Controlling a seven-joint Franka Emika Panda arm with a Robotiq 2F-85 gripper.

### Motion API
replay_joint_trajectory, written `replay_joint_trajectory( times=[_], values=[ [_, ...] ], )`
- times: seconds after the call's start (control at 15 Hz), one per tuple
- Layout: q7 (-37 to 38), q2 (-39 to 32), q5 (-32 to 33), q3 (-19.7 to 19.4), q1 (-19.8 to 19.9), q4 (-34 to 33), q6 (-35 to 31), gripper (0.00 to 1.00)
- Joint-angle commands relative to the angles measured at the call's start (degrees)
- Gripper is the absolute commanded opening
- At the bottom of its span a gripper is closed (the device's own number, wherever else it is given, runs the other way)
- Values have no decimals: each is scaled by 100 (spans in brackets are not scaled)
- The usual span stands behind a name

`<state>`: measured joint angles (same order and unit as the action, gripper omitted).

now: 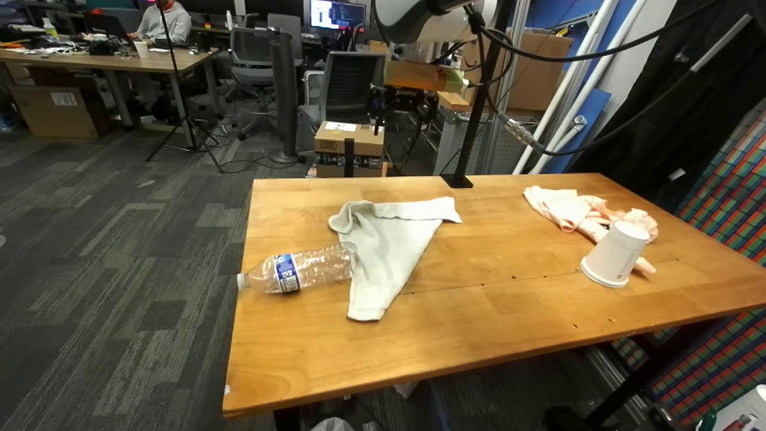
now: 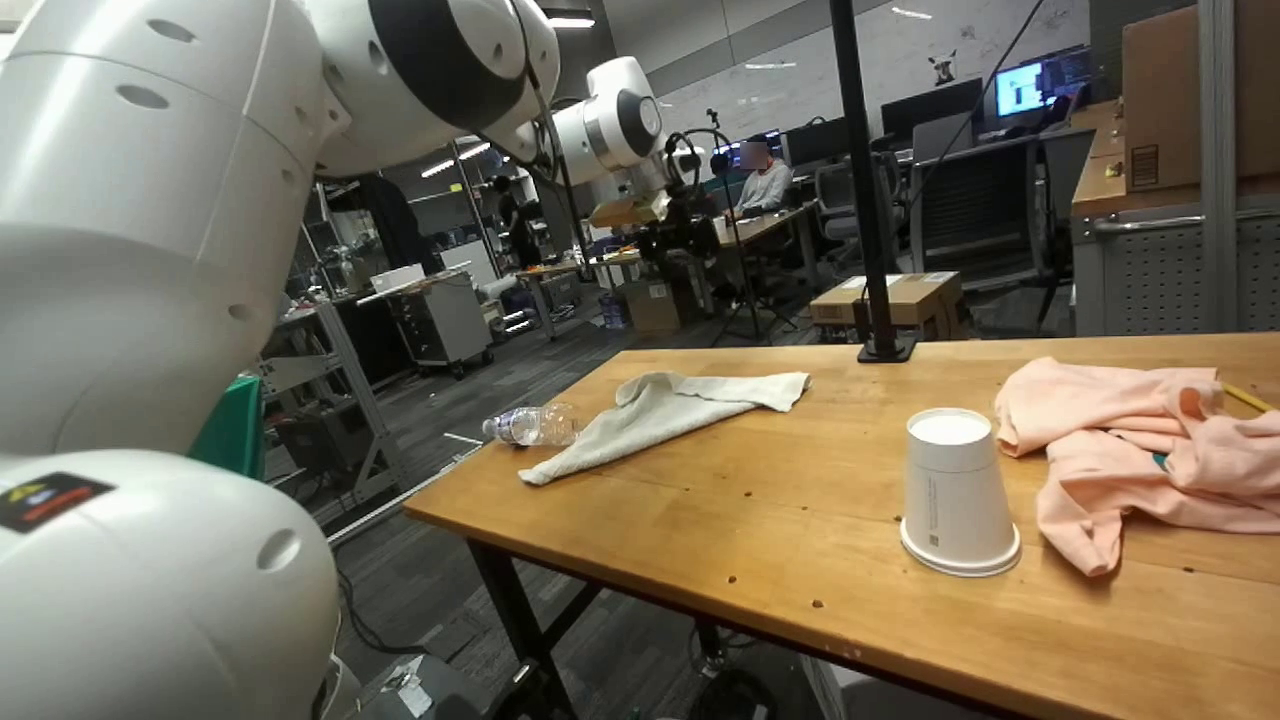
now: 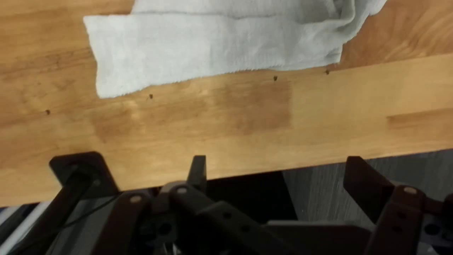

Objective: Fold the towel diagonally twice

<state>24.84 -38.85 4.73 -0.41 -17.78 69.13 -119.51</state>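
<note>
Our pincer hangs high near that edge of the table where the black post stands, spread wide with nothing in its grip. Inward from that edge lies the towel, near the corner on the bottle side, a strip turned over along its post-side border. We judge the folding finished: we should just withdraw and leave the towel as it lies, keeping clear of the bottle, whose base meets or nearly meets the towel.
</note>
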Motion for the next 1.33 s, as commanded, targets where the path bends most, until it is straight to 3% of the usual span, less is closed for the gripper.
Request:
replay_joint_trajectory(
  times=[0.0, 0.73, 1.27],
  values=[
    [315, 962, 401, -265, -53, 1406, -1142, 100],
    [1054, 2469, 913, -742, 470, 4497, -2977, 100],
    [763, 2181, 12, -415, 987, 4442, -3034, 100]
  ],
)
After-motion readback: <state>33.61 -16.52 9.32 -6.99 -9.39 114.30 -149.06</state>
